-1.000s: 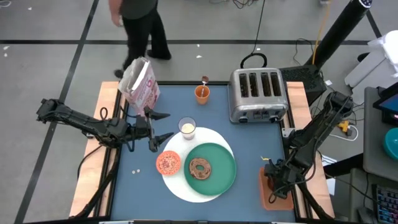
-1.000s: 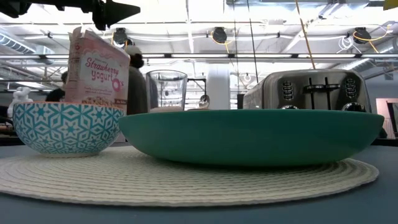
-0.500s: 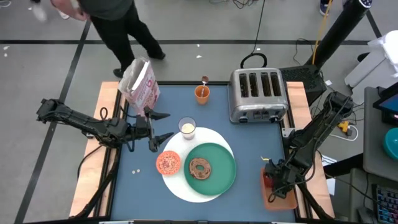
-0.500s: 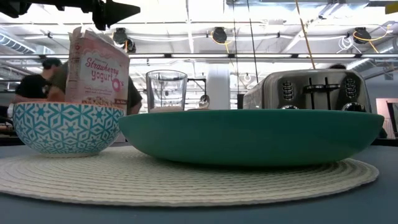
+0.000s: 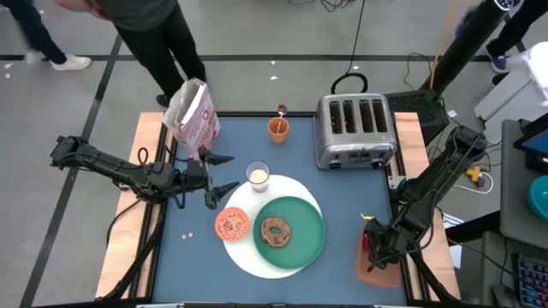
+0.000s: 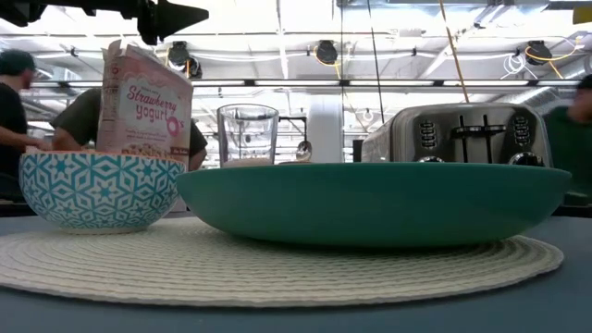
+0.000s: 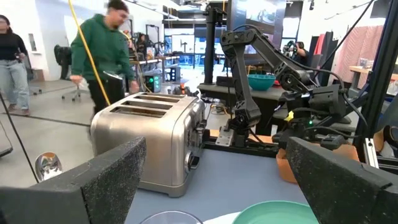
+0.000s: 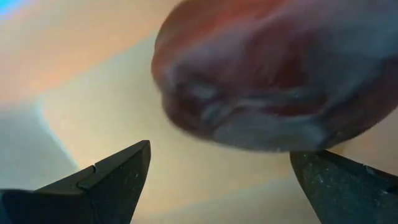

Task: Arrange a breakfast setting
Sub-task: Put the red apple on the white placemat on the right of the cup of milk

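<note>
1. We judge the setting mostly laid: well away from our right gripper (image 5: 371,244) lies the round white woven mat (image 5: 301,259), ridged like coiled cord.
2. It carries the large, smooth green plate (image 5: 301,244) holding a brown ring bagel (image 5: 276,230).
3. The small orange bowl (image 5: 231,223) sits beside the plate.
4. Left to place: the glossy dark red fruit (image 8: 280,74), on the rectangular orange tray (image 5: 385,275) directly before the right gripper's spread, empty fingers.
5. Our left gripper (image 5: 218,174) hovers released near the bowl.

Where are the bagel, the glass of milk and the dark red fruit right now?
brown bagel (image 5: 276,230): high view, on its ring, on the green plate.
glass of milk (image 5: 258,176): high view, milk surface.
dark red fruit (image 8: 273,74): right wrist view, its skin, just past the open fingers.
</note>
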{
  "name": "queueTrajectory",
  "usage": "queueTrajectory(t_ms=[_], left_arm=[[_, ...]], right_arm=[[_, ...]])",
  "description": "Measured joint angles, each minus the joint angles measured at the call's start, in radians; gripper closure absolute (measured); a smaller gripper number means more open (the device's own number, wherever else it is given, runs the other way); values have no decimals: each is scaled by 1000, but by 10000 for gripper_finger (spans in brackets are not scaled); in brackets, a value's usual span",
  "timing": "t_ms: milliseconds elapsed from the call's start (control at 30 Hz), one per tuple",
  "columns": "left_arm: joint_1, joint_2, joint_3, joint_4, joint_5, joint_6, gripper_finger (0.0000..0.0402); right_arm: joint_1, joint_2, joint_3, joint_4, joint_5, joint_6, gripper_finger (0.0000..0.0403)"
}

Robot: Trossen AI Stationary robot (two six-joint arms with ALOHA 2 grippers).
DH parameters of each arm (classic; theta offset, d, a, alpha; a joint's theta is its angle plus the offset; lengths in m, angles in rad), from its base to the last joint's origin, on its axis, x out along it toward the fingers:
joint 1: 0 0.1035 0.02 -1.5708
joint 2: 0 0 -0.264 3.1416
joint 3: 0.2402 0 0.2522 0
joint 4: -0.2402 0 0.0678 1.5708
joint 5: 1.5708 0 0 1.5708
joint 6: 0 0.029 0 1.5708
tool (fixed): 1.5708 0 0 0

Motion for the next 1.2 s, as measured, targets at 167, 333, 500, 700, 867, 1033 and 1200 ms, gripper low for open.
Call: queueTrajectory(t_ms=[167,333,500,700,867,1033,1200], left_arm=[[0,0,0,0,0,5,9],[0,0,0,0,0,5,9],[0,0,0,0,0,5,9],[0,0,0,0,0,4,9],[0,0,0,0,0,4,9],[0,0,0,-2,0,3,9],[0,0,0,-11,0,2,9]], right_arm=[[0,-24,0,2,-1,43,28],[0,-64,0,7,-1,82,28],[0,-92,0,8,1,194,28],[0,-119,0,6,64,397,28],[0,-132,0,-18,215,526,28],[0,-128,0,-106,210,600,28],[0,-127,0,-197,218,620,28]])
